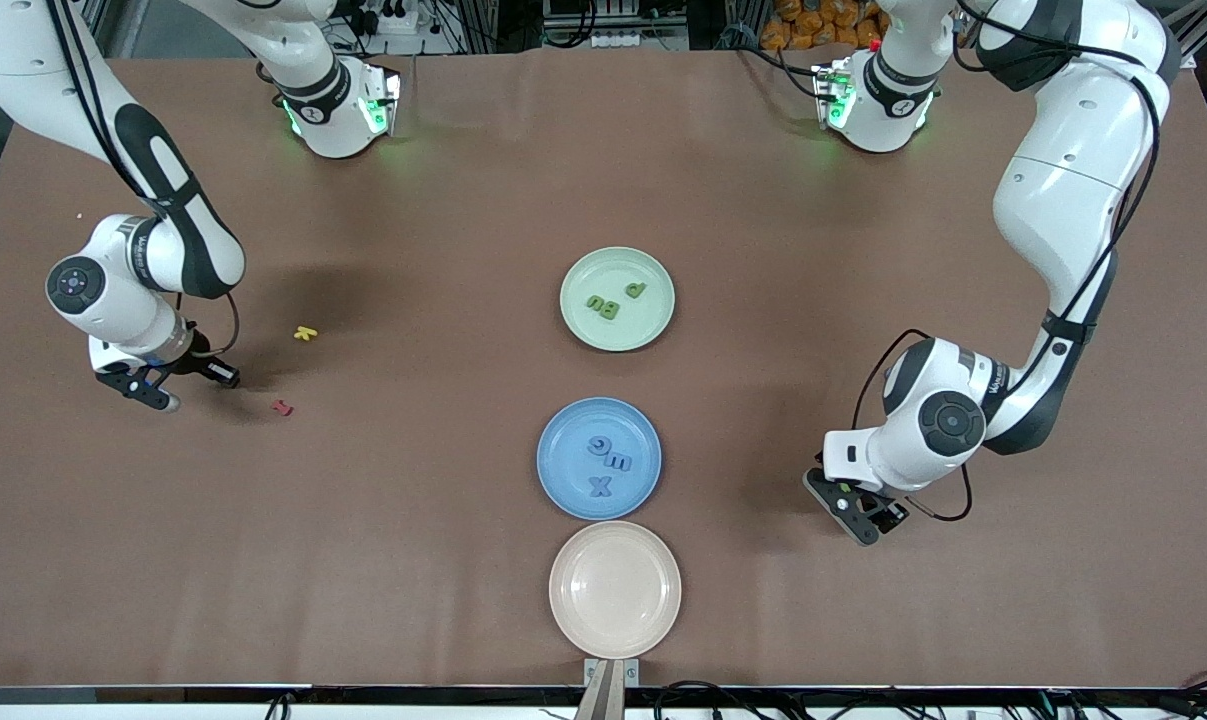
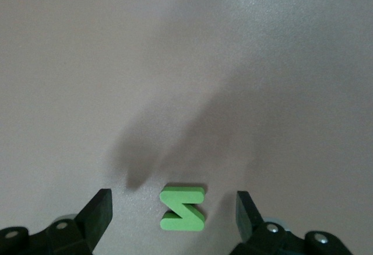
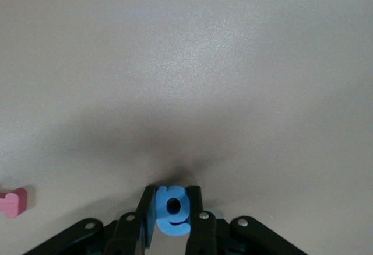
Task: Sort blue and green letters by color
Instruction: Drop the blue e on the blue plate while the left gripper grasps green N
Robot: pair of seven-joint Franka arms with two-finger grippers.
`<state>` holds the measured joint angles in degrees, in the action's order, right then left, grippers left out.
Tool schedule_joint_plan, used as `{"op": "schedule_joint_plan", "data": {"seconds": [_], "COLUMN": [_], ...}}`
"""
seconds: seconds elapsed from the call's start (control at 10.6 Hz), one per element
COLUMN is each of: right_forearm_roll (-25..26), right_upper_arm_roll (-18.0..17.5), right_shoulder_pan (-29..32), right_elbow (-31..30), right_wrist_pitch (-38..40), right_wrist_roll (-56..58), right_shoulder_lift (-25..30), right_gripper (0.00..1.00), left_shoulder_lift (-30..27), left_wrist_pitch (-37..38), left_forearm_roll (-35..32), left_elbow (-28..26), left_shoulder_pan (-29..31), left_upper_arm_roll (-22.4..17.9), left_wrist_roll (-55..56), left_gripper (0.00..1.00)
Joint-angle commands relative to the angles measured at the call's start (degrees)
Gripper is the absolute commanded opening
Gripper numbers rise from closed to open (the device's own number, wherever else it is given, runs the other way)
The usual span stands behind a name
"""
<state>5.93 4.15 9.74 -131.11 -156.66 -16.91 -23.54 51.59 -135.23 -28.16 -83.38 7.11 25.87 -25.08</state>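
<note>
While the left gripper (image 1: 856,512) hung low over the brown table (image 1: 413,560) toward the left arm's end, its 2 black fingers (image 2: 96,211) stood wide apart, touching nothing. Between them, flat on the tabletop, lay a small green foam letter N (image 2: 183,208), clear of both fingertips.

At the right arm's end of the table, the right gripper (image 1: 168,385) sat down at the surface with its fingers (image 3: 147,211) drawn together on a small medium-blue foam letter a (image 3: 172,209), which lay flat between the pads. Just beside that gripper lay a small dark red foam letter (image 1: 282,407), and a small yellow foam letter (image 1: 305,333) rested farther from the front camera than the red one.

Along the middle of the table stood 3 round plates in a line. The pale green plate (image 1: 653,325), farthest from the camera, held 3 olive-green letters: a P (image 1: 636,290), a B (image 1: 610,309) and a u (image 1: 595,302). The blue plate (image 1: 559,480) next to it carried 3 blue letters: a G (image 1: 600,446), an m (image 1: 617,462) and an X (image 1: 600,487). The pale pink plate (image 1: 615,588), nearest the camera, touched the blue plate's rim.
</note>
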Motion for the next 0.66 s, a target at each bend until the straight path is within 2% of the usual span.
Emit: {"op": "schedule_joint_plan", "data": {"seconds": [0.0,0.28,0.38,0.57], "right_forearm_roll": [0.57,0.48,-0.74,-6.0], "right_upper_arm_roll": [-2.3,-5.99,-6.96,-8.8], "right_shoulder_pan": [1.43,0.9,0.46,-1.2], "right_elbow": [0.32,6.46,7.61,9.63], "right_wrist_pitch": [1.43,11.52,12.94,12.95], "right_wrist_roll": [0.12,-0.66,-1.11,-1.2], "right_shoulder_lift": [0.15,2.09,2.36,2.27], "right_gripper": [0.08,0.02,0.03,0.04], "left_shoulder_lift": [1.76,2.9,2.9,2.82], "left_wrist_pitch": [-0.29,-1.52,-1.52,-1.52], "left_forearm_roll": [0.12,0.21,0.12,0.12], "left_elbow": [1.82,2.17,2.17,2.17], "left_shoulder_pan": [0.01,0.1,0.19,0.19], "left_upper_arm_roll": [0.15,-0.73,-0.73,-0.73], "left_wrist_roll": [-1.63,-1.72,-2.07,-3.83], "left_gripper": [0.92,0.88,0.79,0.47]}}
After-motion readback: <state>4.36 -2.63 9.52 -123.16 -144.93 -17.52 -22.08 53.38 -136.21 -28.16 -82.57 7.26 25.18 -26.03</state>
